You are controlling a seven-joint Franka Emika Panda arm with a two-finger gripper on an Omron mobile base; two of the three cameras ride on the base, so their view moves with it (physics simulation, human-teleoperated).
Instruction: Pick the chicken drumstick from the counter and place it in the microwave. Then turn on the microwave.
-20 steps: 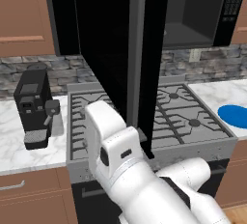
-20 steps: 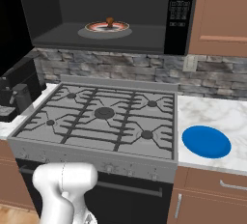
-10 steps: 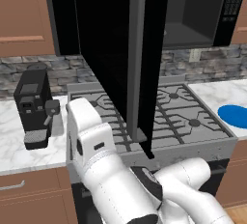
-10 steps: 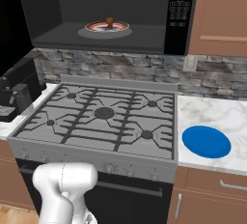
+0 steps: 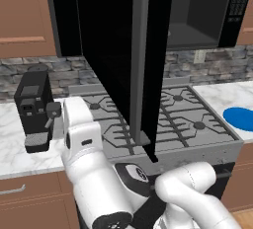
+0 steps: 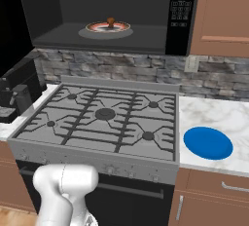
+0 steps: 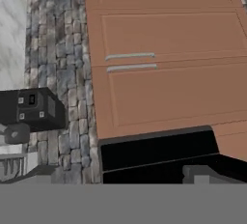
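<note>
Starting nearest us, our white arm point(image 5: 99, 173) fills the lower centre of the left base view, folded low and bent toward the left of the frame, which we judge puts it on the outer side of the open door so it can push it shut. We cannot tell how the jaws stand, since the hand view does not show the fingertips clearly; it looks at brown cabinet doors point(image 7: 169, 59), a stone wall and the black coffee machine point(image 7: 29, 109) at its left edge. Beyond the arm lies the grey stove point(image 6: 104, 120) at mid-frame, with marble counter point(image 6: 214, 115) to its right carrying a blue plate point(image 6: 208, 142). Farther back and higher, the microwave point(image 6: 182, 15) stands open, its door point(image 5: 123, 60) swung out toward us across the centre of the left base view. Inside, at the upper centre of the right base view, the drumstick point(image 6: 111, 23) sits on a plate point(image 6: 108, 27), so the placing looks done; closing the door and pressing start remain.
</note>
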